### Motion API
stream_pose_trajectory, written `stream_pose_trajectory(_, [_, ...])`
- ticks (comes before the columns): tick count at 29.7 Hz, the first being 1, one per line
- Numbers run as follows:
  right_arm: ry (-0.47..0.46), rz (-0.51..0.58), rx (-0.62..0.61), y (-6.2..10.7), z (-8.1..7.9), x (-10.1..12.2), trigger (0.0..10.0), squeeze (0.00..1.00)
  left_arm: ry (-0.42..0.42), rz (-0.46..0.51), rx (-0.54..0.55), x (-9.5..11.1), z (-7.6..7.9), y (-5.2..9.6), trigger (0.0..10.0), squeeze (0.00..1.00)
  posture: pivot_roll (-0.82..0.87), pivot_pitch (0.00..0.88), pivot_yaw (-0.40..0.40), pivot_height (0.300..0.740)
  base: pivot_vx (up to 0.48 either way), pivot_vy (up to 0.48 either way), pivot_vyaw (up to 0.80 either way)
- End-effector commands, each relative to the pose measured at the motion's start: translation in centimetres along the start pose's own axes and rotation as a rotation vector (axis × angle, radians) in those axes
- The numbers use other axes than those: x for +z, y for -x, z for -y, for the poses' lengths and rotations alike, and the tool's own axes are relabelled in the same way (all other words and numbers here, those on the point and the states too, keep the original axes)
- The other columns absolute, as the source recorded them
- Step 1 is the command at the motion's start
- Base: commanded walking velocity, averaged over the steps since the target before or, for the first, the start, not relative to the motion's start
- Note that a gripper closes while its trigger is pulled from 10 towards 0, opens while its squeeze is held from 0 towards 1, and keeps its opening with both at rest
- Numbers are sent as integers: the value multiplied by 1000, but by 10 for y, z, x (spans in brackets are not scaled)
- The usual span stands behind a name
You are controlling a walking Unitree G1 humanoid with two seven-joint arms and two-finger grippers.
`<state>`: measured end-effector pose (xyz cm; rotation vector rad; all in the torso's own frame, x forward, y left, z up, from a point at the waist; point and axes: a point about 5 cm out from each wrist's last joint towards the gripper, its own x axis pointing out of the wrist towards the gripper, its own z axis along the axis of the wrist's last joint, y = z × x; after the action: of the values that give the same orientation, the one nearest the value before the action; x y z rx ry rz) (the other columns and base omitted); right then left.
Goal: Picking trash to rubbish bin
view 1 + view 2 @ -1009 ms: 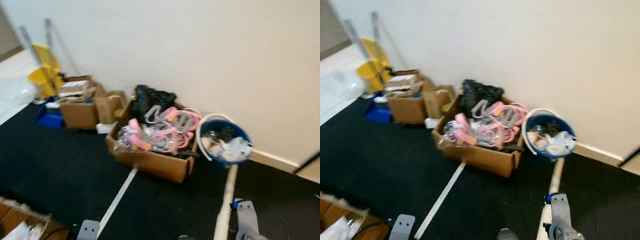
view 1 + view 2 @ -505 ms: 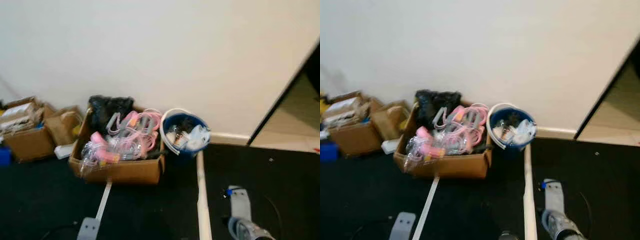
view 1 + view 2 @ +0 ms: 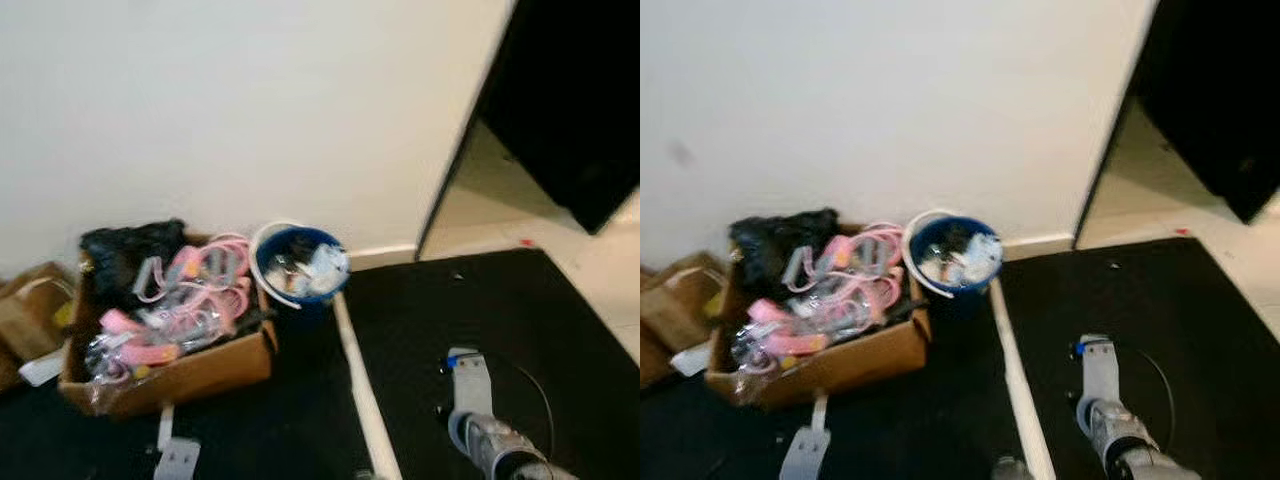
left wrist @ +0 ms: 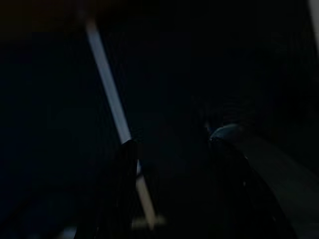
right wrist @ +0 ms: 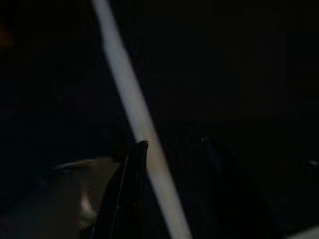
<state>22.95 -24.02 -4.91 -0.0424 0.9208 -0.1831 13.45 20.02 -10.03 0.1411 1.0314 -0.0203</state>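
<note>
No legible text, label, brand, number or sign found. The box [image 3: 170, 375], the blue bin [image 3: 297, 275] and the wall [image 3: 250, 110] carry no readable markings; both head views are blurred, both wrist views dark.

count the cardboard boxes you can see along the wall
2. A large open box of pink and grey items sits left of the blue bin; a smaller box is at the left edge. More may be hidden.

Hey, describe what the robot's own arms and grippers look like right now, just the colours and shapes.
The right arm is silver-grey metal: a flat bracket with a small blue mark on a rounded ribbed joint. The left arm shows as a flat silver-grey plate. In the dark wrist views, the left gripper and right gripper each have two long black fingers.
</note>
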Motion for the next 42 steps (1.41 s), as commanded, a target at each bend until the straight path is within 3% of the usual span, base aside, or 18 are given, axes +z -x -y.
stream_pose_trajectory(1, [16, -71, 15, 1, -6, -21, 10000, 0, 4, -49, 5, -15, -2, 4, 10000, 0, -15, 55, 41, 740, 0, 0, -788])
stream_pose_trajectory(5, [32, -121, 13, 4, -5, -38, 10000, 0, -2, -48, 3, -15, -2, 4, 10000, 0, -14, 51, 42, 740, 0, 0, -791])
stream_pose_trajectory(14, [47, -151, 8, 6, -2, -50, 10000, 0, -12, -47, 2, -14, -3, 3, 10000, 0, -18, 52, 47, 740, 0, 0, -788])
stream_pose_trajectory(27, [55, -165, -5, 8, 9, -56, 10000, 0, -1, -45, -2, -15, 0, 3, 10000, 0, -12, 59, 48, 740, 0, 0, -790])
stream_pose_trajectory(42, [70, -183, -10, 9, 10, -62, 10000, 0, -6, -39, 1, -13, -1, 3, 10000, 0, -12, 53, 49, 740, 0, 0, -788])
